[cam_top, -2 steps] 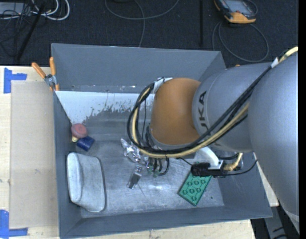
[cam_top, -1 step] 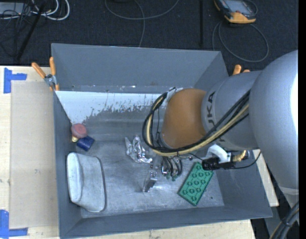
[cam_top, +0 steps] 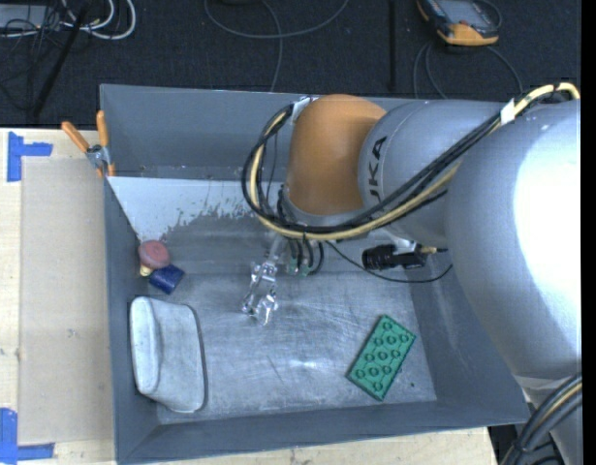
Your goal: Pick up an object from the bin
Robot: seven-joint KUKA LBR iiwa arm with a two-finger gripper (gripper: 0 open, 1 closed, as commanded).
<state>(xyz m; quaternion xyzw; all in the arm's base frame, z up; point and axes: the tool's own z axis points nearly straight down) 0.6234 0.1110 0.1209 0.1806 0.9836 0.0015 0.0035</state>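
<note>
Camera view: gripper (cam_top: 262, 296) low in mid-bin (cam_top: 181, 134), between grey pad (cam_top: 168, 353) and green studded brick (cam_top: 382, 357). Grip state not discernible.

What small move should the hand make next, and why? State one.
Probably shift the hand toward the green brick, to the view's lower right. The hand is over bare floor mid-bin, with nothing beneath it; the brick lies flat and alone, so it looks like the easiest pick.

Tool (cam_top: 263, 303) mid bin (cam_top: 307, 371); pad (cam_top: 167, 354) left, brick (cam_top: 382, 356) right, toy (cam_top: 154, 254) behind pad.
</note>
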